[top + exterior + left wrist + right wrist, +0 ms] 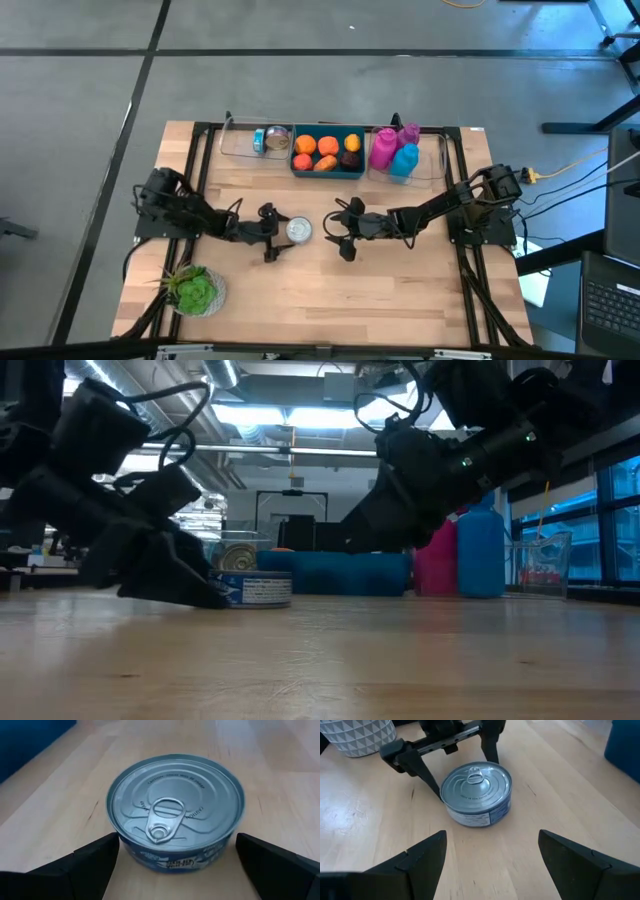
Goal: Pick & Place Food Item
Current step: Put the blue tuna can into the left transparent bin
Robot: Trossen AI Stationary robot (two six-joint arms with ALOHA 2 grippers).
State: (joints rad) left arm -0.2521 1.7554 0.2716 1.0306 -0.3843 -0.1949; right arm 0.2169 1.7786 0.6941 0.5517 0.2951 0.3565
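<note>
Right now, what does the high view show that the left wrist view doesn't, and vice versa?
High view only: the orange food items in the blue bin, pink bottle, blue bottle, potted plant, a second can at the back, and the right claw, open beside the can.

Left wrist only: the pull tab and the label around the side.

Both: the tuna can on the wooden table, between the open left claw fingers.

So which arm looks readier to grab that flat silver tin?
Probably the left. Its gripper already has open fingers on both sides of the flat silver tin; the right gripper sits open, a little away from it.
</note>
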